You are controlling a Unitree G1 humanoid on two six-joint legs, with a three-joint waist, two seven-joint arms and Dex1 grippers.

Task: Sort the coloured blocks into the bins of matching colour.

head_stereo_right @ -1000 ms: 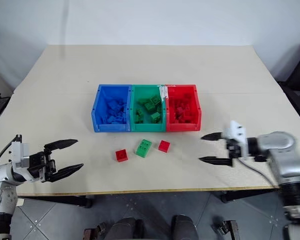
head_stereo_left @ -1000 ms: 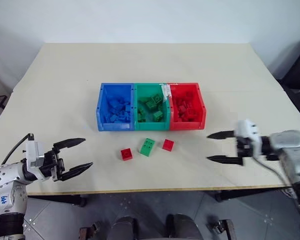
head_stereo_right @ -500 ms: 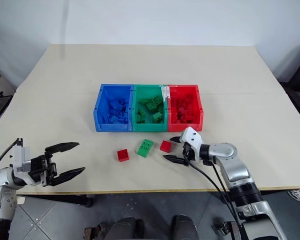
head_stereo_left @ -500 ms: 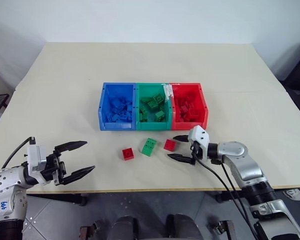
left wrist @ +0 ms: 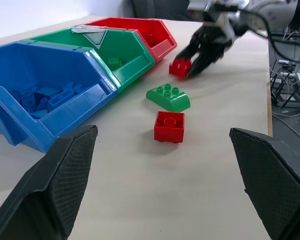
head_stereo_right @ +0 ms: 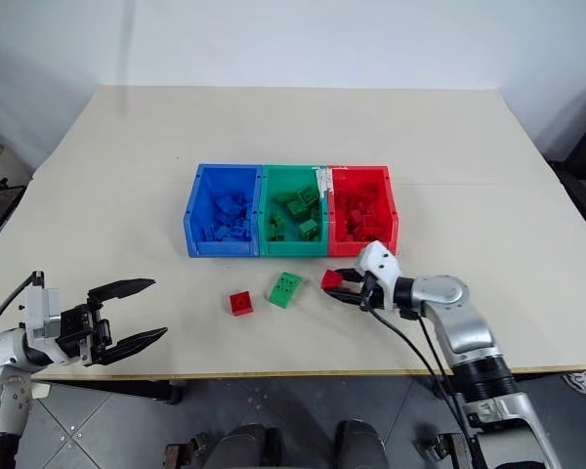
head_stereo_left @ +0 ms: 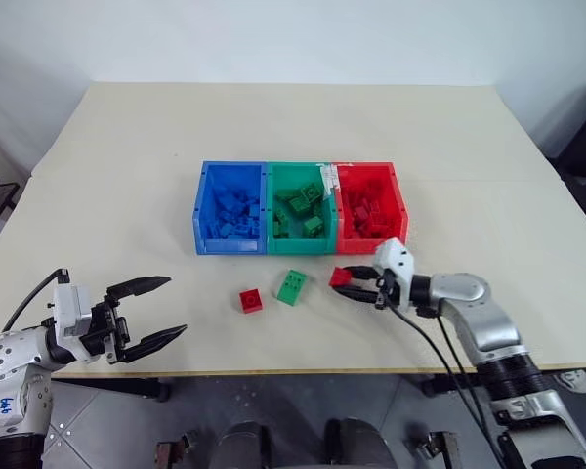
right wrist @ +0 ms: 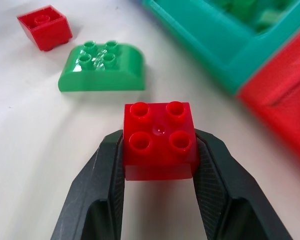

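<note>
My right hand is pinching a four-stud red brick between both fingers, down near the bench's front edge, just in front of the red bin. The green brick and another red brick are lying beside it toward the left. My left hand is hanging wide open over the front left corner.

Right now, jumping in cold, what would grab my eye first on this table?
The joined blue, green and red bins at mid-table, each holding bricks of its own colour. Just in front of the red one, the right gripper is shut on a red brick. Beside it on the table lie a green brick and another red brick, while the left gripper is open, near the front edge.
</note>
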